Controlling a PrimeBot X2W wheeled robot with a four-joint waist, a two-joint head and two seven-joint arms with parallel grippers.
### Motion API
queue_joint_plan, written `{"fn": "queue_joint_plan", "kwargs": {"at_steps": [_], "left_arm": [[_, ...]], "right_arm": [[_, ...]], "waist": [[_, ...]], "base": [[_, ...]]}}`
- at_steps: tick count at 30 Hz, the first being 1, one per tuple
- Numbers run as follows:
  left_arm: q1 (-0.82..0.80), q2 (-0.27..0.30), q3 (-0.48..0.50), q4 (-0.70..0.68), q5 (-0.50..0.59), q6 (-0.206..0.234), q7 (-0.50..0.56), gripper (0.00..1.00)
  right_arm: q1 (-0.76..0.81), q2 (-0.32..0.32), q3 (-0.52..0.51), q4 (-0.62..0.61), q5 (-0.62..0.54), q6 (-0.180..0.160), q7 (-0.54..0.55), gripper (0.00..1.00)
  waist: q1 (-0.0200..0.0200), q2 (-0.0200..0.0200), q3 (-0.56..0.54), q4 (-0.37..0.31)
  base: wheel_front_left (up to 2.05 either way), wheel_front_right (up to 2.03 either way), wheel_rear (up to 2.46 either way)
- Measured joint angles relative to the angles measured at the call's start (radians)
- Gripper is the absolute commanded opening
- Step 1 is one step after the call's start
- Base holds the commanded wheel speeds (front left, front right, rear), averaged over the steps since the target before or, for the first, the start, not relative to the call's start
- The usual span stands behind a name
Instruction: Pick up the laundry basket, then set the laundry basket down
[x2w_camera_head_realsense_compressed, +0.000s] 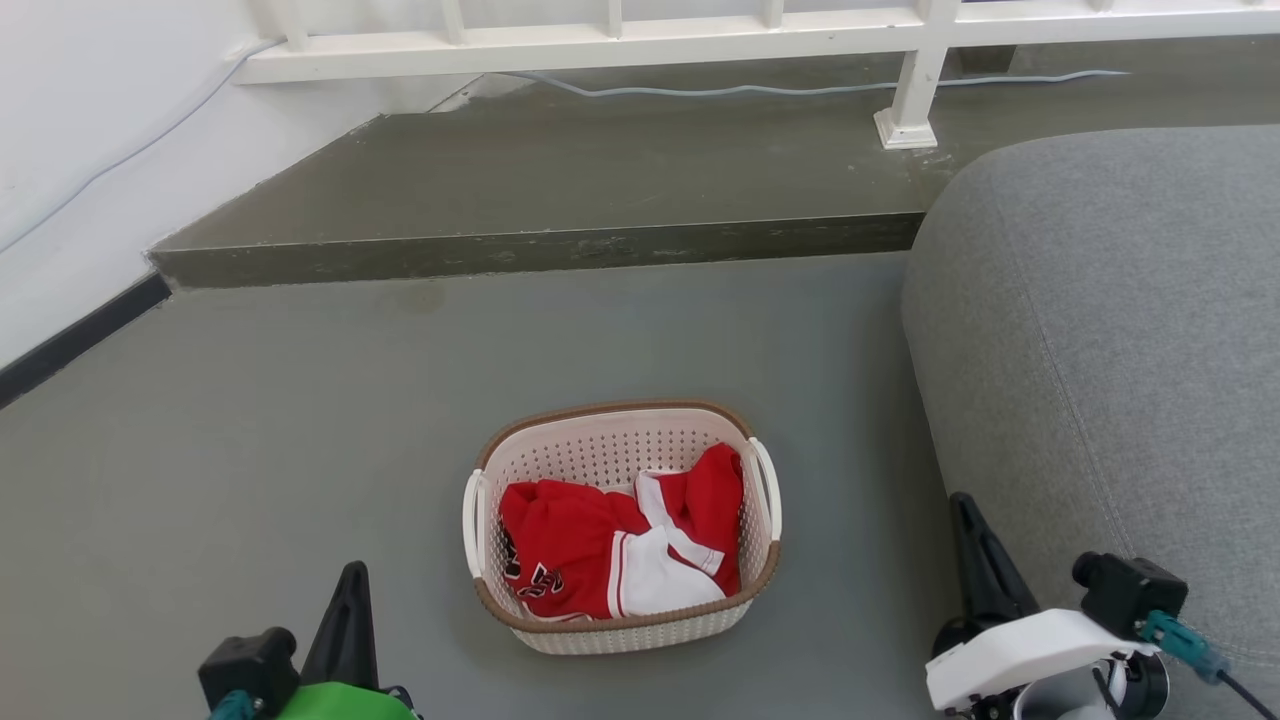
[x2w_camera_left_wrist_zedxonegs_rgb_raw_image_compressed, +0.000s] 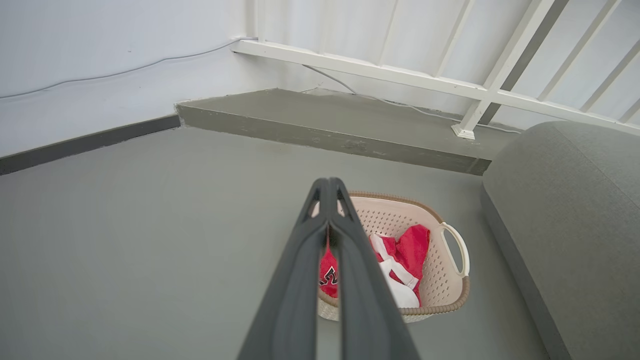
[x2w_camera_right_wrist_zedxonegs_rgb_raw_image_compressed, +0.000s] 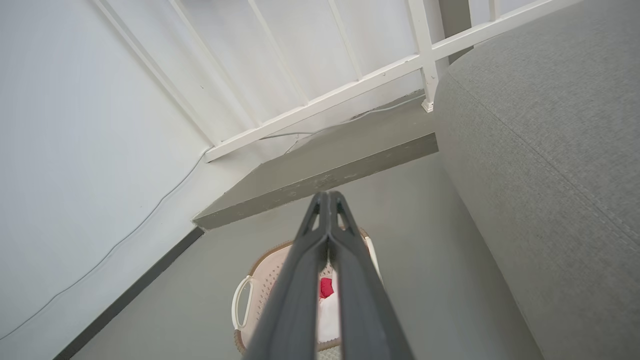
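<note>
Two grippers in the head view: left gripper (x2w_camera_head_realsense_compressed: 353, 575) is left of the small oval cream-white perforated plastic laundry basket (x2w_camera_head_realsense_compressed: 600, 455), right gripper (x2w_camera_head_realsense_compressed: 965, 505) is right of it, and both are apart from it. The basket stands upright on the grey floor (x2w_camera_head_realsense_compressed: 250, 430) and holds a crumpled red-and-white garment (x2w_camera_head_realsense_compressed: 590, 545). A grey fabric sofa (x2w_camera_head_realsense_compressed: 1100, 350) is near the basket's right, and a raised grey step (x2w_camera_head_realsense_compressed: 560, 180) lies beyond the basket.

Left wrist view: left claw pressed together, empty, its fingers crossing in front of the basket.

Right wrist view: right claw pressed together, empty, basket partly hidden behind its fingers.
</note>
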Motion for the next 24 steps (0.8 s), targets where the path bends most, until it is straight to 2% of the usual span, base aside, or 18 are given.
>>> {"fn": "queue_joint_plan", "kwargs": {"at_steps": [24], "left_arm": [[-0.005,-0.004,0.064,0.000,-0.305,-0.043,0.079,0.00]], "right_arm": [[-0.023,-0.007,-0.077,0.003,0.292,0.030,0.067,0.00]], "waist": [[0.0000,0.0000,-0.004,-0.004]], "base": [[0.00,0.00,0.00]]}}
